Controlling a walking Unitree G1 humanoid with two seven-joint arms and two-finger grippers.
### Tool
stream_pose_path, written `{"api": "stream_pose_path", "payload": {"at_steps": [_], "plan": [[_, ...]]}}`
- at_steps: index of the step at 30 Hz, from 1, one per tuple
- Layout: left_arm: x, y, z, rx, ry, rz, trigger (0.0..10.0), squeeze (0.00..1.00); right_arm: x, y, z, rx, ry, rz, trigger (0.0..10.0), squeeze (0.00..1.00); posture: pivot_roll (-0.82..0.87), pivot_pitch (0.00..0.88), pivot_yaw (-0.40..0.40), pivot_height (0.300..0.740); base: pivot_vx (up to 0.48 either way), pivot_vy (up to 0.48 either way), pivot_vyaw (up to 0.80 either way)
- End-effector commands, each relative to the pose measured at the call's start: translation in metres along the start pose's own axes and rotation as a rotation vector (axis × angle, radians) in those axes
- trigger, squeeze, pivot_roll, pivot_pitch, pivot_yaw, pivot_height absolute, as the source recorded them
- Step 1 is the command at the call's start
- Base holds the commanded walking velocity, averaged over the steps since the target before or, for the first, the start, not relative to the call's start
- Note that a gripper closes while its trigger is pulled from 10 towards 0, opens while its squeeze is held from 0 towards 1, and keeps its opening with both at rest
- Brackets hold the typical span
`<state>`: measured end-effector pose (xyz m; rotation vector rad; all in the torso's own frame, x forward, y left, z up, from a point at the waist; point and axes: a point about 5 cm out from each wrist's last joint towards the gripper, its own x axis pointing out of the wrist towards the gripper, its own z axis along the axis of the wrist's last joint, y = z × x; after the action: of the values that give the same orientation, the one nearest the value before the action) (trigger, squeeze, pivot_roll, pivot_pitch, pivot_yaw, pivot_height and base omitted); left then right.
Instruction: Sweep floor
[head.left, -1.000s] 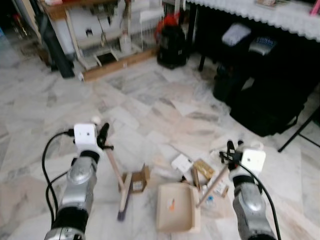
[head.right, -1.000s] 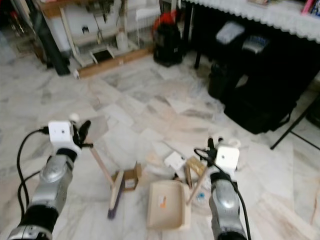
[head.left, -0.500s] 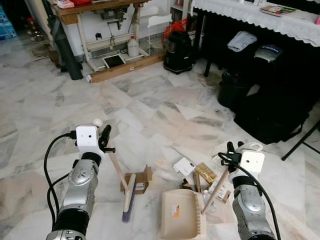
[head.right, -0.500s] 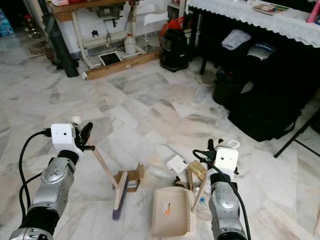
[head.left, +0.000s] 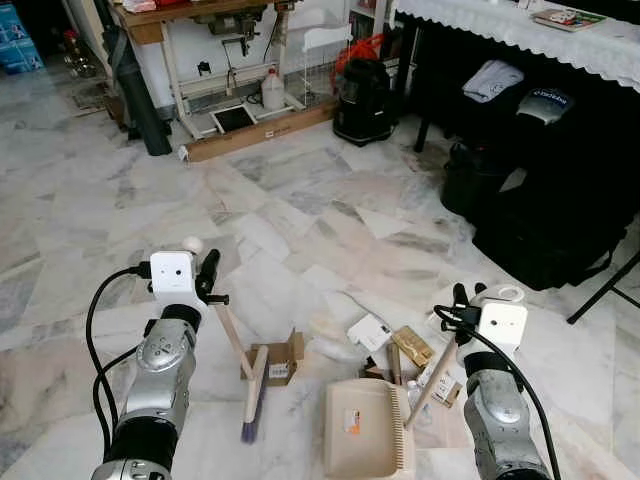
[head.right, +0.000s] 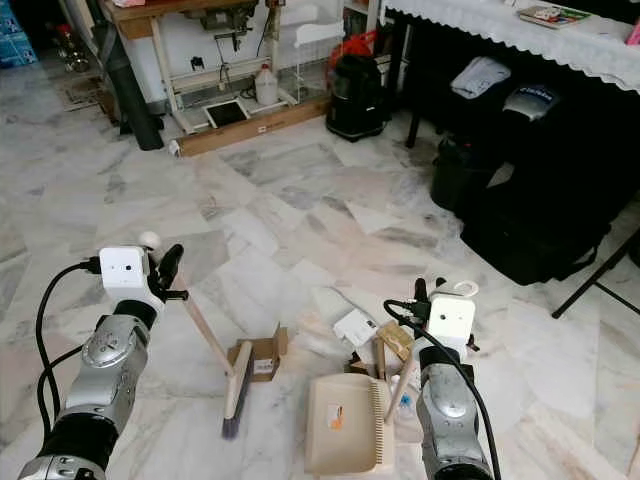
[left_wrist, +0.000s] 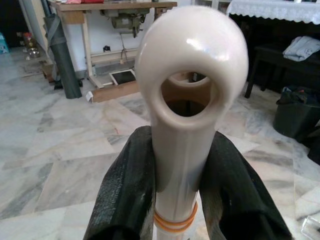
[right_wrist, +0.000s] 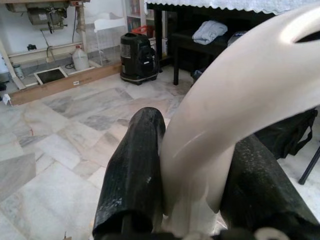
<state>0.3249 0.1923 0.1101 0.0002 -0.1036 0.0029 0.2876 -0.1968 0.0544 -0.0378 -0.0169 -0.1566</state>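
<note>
Place: I take this for a lived-in home room.
Floor: marble floor (head.left: 300, 200).
Far left: treadle sewing machine table (head.left: 190, 20).
Far right: lace-edged tablecloth (head.left: 520, 35), black bags (head.left: 540, 220) beneath.
Far middle: canister vacuum cleaner (head.left: 362, 95).

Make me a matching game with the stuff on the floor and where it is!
Things:
1. broom
2. dustpan
3. small cardboard box
4. black vacuum cleaner

Places or states:
A. far away, beside the dark table with the lace cloth
B. its handle is clamped in the right gripper
C. its handle is clamped in the left gripper
D. lying on the floor right next to the broom head

Pairs: 1-C, 2-B, 3-D, 4-A
</note>
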Motion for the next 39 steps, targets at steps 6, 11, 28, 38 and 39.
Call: {"api": "stream_pose_path", "payload": {"at_steps": [6,11,28,38,39], "plan": [[0.008,-0.007,0.012,-0.036,-0.082,-0.024,10.0,0.0,0.003,0.0,0.005,-0.01,-0.02,-0.002,10.0,0.0,-0.04,0.061,0.001,0.74,0.0,0.0,0.0],[0.014,-0.01,0.01,-0.013,-0.057,-0.047,10.0,0.0,0.003,0.0,0.005,-0.011,-0.021,-0.003,10.0,0.0,-0.05,0.065,0.002,0.74,0.0,0.0,0.0],[0.022,-0.03,-0.017,0.036,0.158,-0.264,10.0,0.0,0.001,-0.002,0.004,-0.015,-0.017,-0.01,10.0,0.0,-0.06,0.07,0.004,0.74,0.0,0.0,0.0],[0.011,-0.008,-0.016,0.16,0.235,-0.454,10.0,0.0,0.001,-0.001,0.003,-0.014,-0.009,-0.01,10.0,0.0,-0.04,0.08,0.006,0.74,0.0,0.0,0.0],[0.009,-0.005,-0.015,0.172,0.242,-0.469,10.0,0.0,0.001,-0.001,0.003,-0.014,-0.008,-0.009,10.0,0.0,-0.04,0.08,0.006,0.74,0.0,0.0,0.0]]}}
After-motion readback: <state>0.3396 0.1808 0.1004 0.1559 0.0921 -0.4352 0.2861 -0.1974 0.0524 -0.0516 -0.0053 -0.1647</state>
